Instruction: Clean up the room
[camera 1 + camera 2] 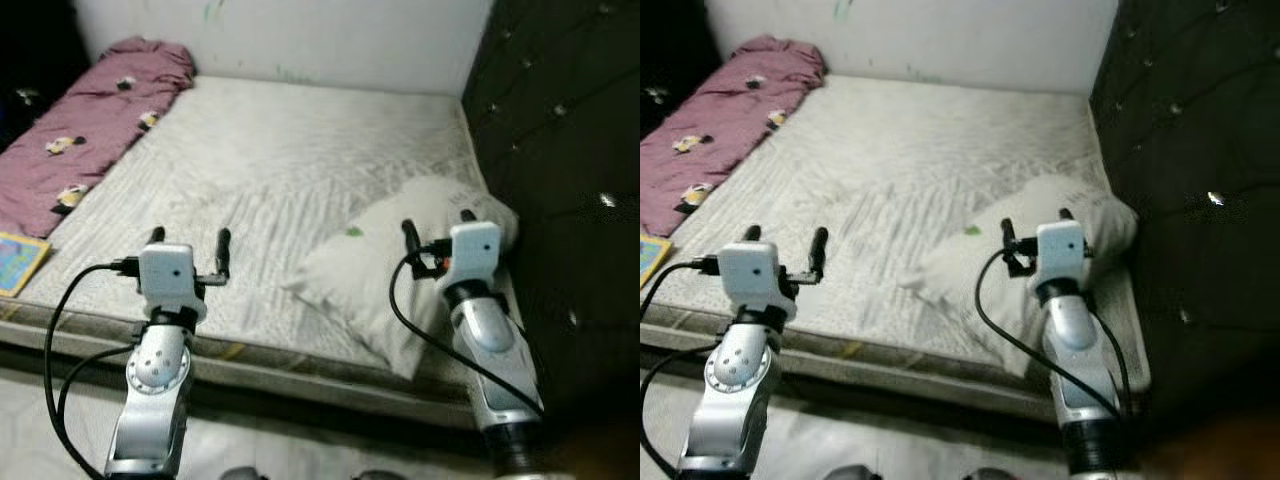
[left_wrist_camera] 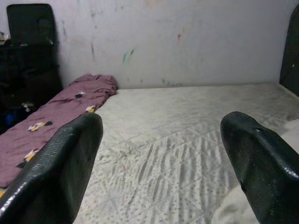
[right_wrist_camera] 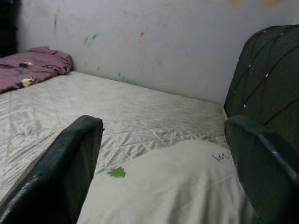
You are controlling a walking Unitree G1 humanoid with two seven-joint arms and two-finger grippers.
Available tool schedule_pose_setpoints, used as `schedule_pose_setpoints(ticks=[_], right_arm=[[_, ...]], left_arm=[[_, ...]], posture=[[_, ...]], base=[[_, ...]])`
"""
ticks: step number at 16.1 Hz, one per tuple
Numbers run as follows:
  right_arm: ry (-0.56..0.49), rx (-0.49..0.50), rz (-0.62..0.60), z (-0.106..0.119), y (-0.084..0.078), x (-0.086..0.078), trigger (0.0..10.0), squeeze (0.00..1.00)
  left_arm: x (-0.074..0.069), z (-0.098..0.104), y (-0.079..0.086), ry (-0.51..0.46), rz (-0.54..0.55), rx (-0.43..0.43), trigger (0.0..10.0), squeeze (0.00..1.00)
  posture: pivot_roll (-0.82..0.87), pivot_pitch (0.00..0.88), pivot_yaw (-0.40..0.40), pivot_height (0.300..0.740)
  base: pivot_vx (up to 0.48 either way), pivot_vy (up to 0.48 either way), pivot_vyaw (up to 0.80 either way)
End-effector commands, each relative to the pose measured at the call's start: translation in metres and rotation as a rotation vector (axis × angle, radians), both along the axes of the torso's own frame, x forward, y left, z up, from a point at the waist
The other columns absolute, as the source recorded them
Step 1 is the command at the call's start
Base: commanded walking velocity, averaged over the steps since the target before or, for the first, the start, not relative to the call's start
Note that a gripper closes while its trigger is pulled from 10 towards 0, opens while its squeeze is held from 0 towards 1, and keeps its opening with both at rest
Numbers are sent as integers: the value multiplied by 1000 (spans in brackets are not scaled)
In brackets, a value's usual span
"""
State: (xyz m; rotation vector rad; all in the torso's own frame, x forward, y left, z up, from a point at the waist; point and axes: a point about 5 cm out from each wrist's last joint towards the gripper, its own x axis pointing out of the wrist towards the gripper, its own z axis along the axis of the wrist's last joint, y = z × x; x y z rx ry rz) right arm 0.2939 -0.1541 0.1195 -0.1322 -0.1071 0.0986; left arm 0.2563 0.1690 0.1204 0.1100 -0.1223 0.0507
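1. My right pincer [image 1: 436, 231] hovers open over the white soft pillow [image 1: 400, 275], lower right; a shallow pinch could slip off.
2. Left pincer [image 1: 190, 248] open above the grey quilted mattress [image 1: 300, 150], holding nothing.

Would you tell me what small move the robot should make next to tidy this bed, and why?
Probably lower the right gripper onto the pillow. Its fingers are open and hover above the pillow, which lies askew near the mattress edge beside the headboard. The left gripper is open over bare mattress.
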Motion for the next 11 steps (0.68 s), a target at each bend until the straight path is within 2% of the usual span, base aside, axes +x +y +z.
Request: schedule_pose_setpoints(ticks=[1, 7, 11], right_arm=[[-4, 4, 3, 3, 1, 2, 10000, 0], [-4, 4, 4, 3, 0, 2, 10000, 0], [-5, 3, 5, 3, 0, 3, 10000, 0]], left_arm=[[1, 2, 2, -8, 3, 4, 10000, 0], [1, 4, 0, -20, -24, -7, 10000, 0], [1, 5, -2, -32, -43, -11, 10000, 0]], posture=[[-26, 0, 8, 740], [-28, 0, 6, 740], [-28, 0, 7, 740]], base=[[0, 0, -800], [0, 0, -749], [61, 0, -100]])
